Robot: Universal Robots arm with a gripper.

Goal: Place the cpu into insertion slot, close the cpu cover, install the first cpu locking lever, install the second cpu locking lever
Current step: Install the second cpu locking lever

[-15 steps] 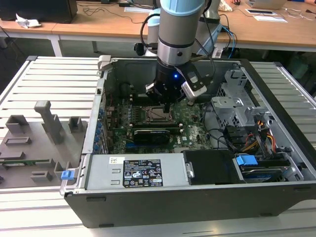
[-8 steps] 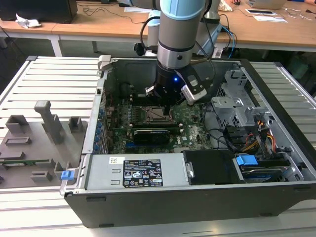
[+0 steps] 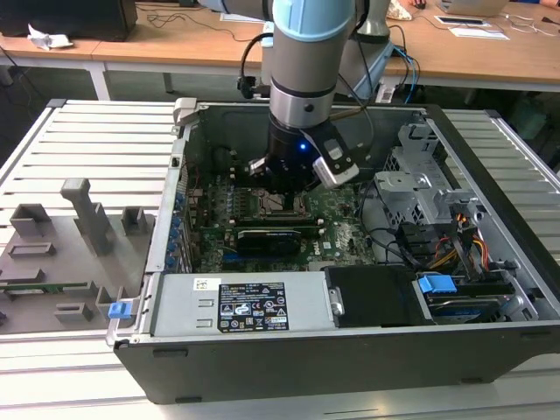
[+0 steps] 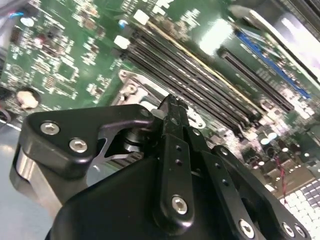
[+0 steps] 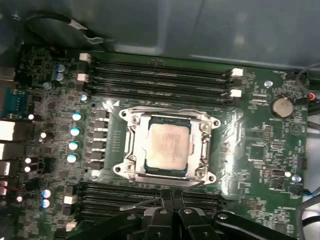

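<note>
1. Exterior view: slatted grey counter (image 3: 79,140) carries an open computer case (image 3: 350,350), wooden desks behind. Grey holder blocks (image 3: 83,214) sit on the counter at the exterior view's left. The arm (image 3: 302,79) reaches straight down into the case, gripper (image 3: 284,188) low over the green board (image 3: 341,223), right above the socket area. A black card (image 3: 276,238) lies on the board just beside it, toward the camera.
2. Second wrist view: the black fingers (image 4: 172,120) look pressed together, nothing seen between them, tips close to a silver bracket (image 4: 132,85) on the board. Long black memory slots (image 4: 200,85) run beside it.
3. First wrist view: the cpu (image 5: 169,145), grey top, sits flat in the insertion slot (image 5: 167,172). The cpu cover (image 5: 135,145) lies down around it as a silver frame, chip showing through its window. Memory slots line both sides of the socket. Finger tips (image 5: 170,200) hover just beside the frame's edge; a thin wire lever (image 5: 145,202) lies near them.
</note>
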